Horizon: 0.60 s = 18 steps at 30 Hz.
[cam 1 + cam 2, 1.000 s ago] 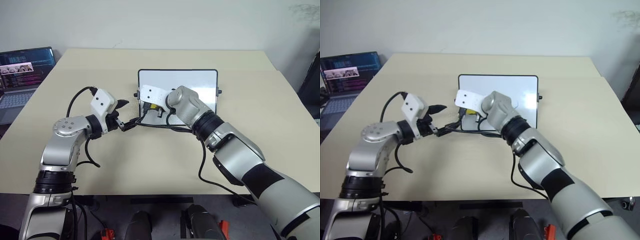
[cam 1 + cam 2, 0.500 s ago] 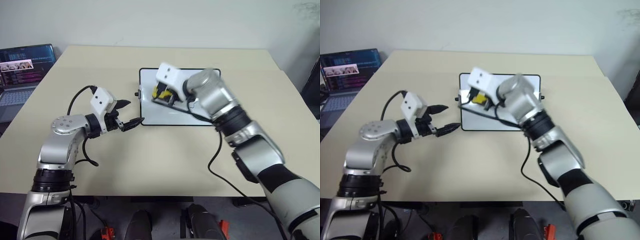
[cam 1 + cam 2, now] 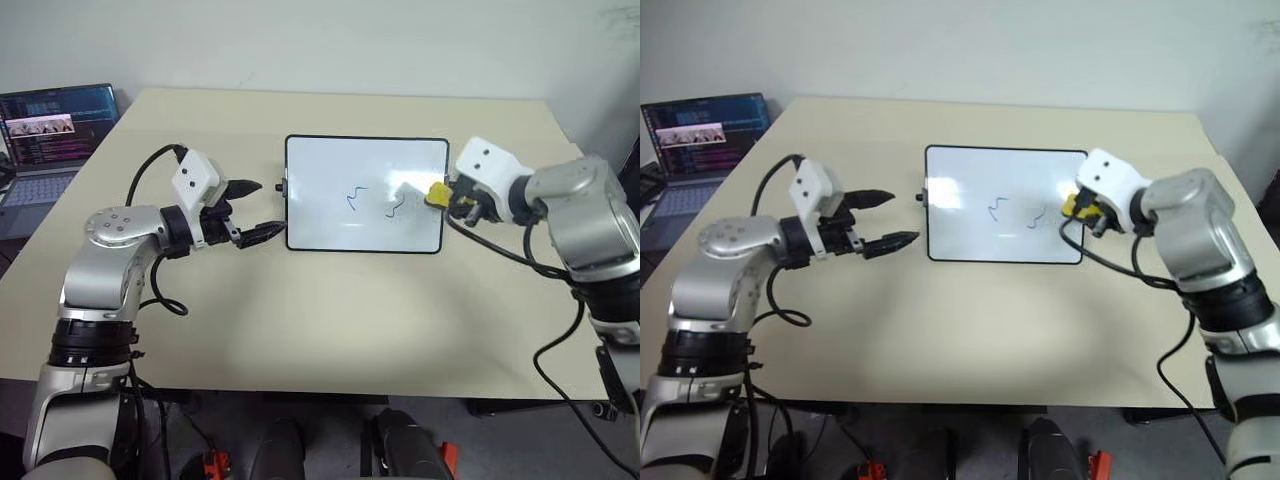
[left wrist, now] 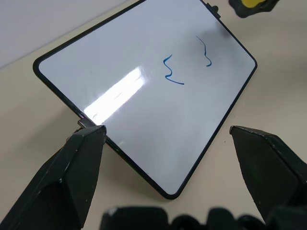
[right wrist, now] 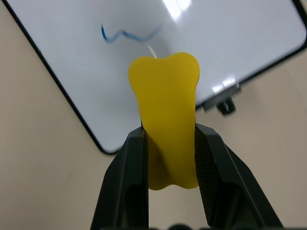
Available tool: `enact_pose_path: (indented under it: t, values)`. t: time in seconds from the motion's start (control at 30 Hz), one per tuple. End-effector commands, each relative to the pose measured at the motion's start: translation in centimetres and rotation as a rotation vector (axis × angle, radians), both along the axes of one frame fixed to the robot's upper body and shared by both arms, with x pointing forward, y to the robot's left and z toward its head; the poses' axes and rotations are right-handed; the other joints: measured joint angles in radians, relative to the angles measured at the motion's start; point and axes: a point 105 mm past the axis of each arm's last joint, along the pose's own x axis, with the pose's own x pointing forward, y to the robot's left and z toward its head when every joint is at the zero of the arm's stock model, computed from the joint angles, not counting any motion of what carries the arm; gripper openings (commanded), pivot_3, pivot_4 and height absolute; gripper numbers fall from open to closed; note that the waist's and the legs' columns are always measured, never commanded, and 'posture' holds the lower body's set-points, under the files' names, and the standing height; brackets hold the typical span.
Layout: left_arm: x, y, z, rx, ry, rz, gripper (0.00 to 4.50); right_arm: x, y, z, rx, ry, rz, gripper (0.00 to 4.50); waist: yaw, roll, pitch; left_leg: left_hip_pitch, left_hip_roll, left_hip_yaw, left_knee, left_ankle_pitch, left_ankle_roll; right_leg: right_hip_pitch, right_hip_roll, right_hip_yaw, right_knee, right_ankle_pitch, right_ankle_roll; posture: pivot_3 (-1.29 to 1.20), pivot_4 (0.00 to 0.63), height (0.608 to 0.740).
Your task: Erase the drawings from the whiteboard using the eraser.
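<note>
2 blue squiggles, the drawings [image 3: 374, 200], show on the whiteboard [image 3: 330, 220], 1 near its middle and 1 in its right half, side by side and apart from each other. A faint greyish smudge sits just right of the right squiggle, near the board's right edge; it may be a wiped patch or only glare, hard to tell from here. The whiteboard lies flat on the beige table [image 3: 300, 320], near the middle, its long sides running left to right, with a small knob on each short side.

The right gripper [image 5: 169, 143] is clamped on the eraser [image 3: 438, 192], its 2 black fingers [image 5: 130, 163] pressing the yellow block's narrow waist from both sides. The eraser hangs at the whiteboard's right edge, over the frame beside the right knob; whether it touches the board is not clear. In the right wrist view 1 squiggle lies beyond the eraser's far end.

The left gripper [image 3: 892, 219] has its fingers spread wide with nothing between them. It sits just left of the whiteboard's left edge, pointing toward the board; in the left wrist view 1 fingertip [image 4: 91, 136] lies close by the left knob.

A laptop [image 3: 50, 135] with a lit screen stands off the table's far left corner.
</note>
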Motion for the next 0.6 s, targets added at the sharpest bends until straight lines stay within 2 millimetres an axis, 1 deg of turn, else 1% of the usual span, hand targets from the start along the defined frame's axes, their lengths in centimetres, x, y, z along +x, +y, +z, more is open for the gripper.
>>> enact_pose_path:
  t: [0.03,0.23,0.37,0.6]
  values:
    - [0.0,0.0,1.4,0.011,-0.05,-0.013,4.5,-0.5,0.2,2.2,0.02,-0.084,0.024,0.97,-0.003,0.0,0.0,0.0,0.0,0.0,0.0,0.0,0.0,0.0,0.0,0.0,0.0,0.0,0.0,0.0,0.15,0.74]
    - [0.0,0.2,1.3,0.014,-0.043,-0.016,4.5,-0.7,0.4,2.9,0.056,-0.156,0.079,0.97,0.0,0.0,0.0,0.0,0.0,0.0,0.0,0.0,0.0,0.0,0.0,-0.001,-0.001,0.0,0.0,0.0,0.15,0.74]
    - [0.0,0.4,1.1,0.019,-0.038,-0.011,4.5,-0.5,0.0,3.0,0.066,-0.164,0.071,0.97,0.001,0.0,0.0,0.0,0.0,0.0,0.0,0.0,0.0,0.0,0.0,-0.001,0.0,0.0,0.0,0.0,0.15,0.74]
    - [-0.1,0.5,1.2,0.02,-0.04,-0.007,4.5,-0.2,0.1,3.3,0.084,-0.186,0.073,0.97,0.001,0.0,0.0,0.0,0.0,0.0,0.0,0.0,0.0,0.0,0.0,-0.001,0.0,0.0,0.0,0.0,0.15,0.74]
